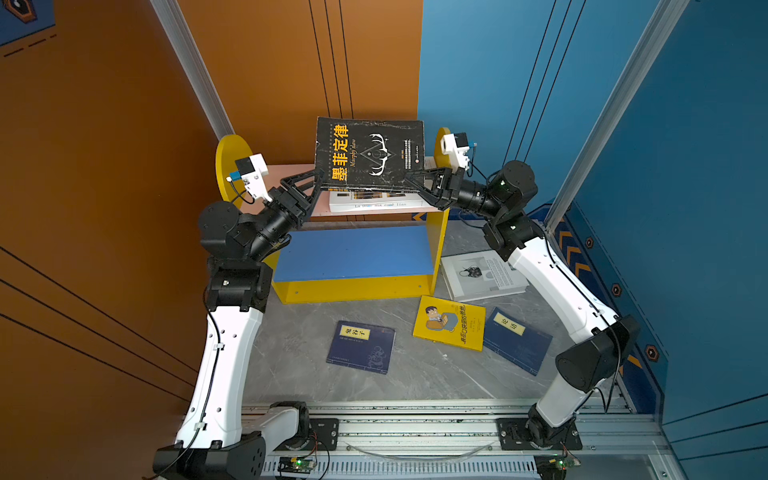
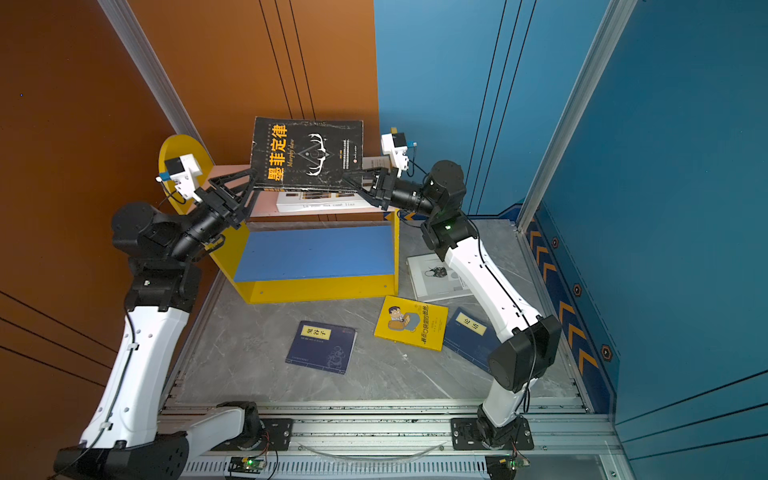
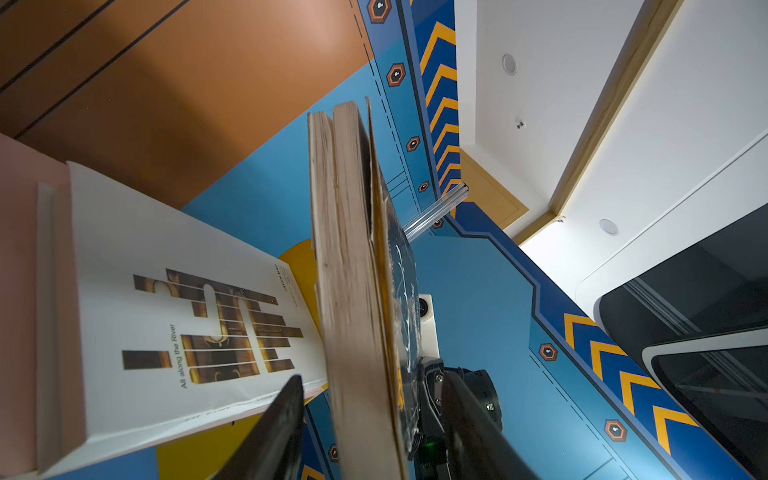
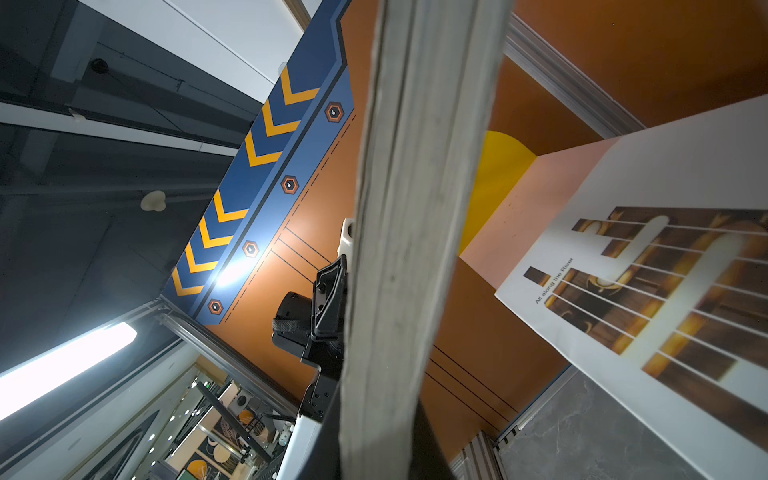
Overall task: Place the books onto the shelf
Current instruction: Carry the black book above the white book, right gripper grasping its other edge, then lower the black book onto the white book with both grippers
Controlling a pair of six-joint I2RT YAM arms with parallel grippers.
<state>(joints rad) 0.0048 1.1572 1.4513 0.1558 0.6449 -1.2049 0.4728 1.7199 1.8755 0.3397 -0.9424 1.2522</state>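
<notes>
The yellow-sided shelf (image 1: pixel 353 289) is the biggest thing out here, and its blue lower board (image 1: pixel 353 253) has no book on it. On its pink upper board (image 3: pixel 16 249) lies one white book with brown blocks (image 1: pixel 374 203), flat, cover up.

Right above that white book, over the shelf's upper tier, there's the black book with orange characters (image 1: pixel 370 153). It's up on edge, cover facing the top views, slung between both arms.

In front of the shelf on the grey table (image 1: pixel 299 353) there are four more books. A white and grey one (image 1: pixel 482 274) is at the shelf's right front corner. A yellow cartoon one (image 1: pixel 451 322) overlaps a navy book (image 1: pixel 517 338), and a second navy book (image 1: pixel 361 347) lies alone.

Now the claws. The right gripper (image 1: pixel 409 179) is clenched on the black book's right edge, and the wrist view shows the page block filling its jaws. The left gripper (image 1: pixel 320 179) straddles the left edge. Its fingers (image 3: pixel 282 415) stand either side of the pages with daylight showing, so it's released, not pinching.
</notes>
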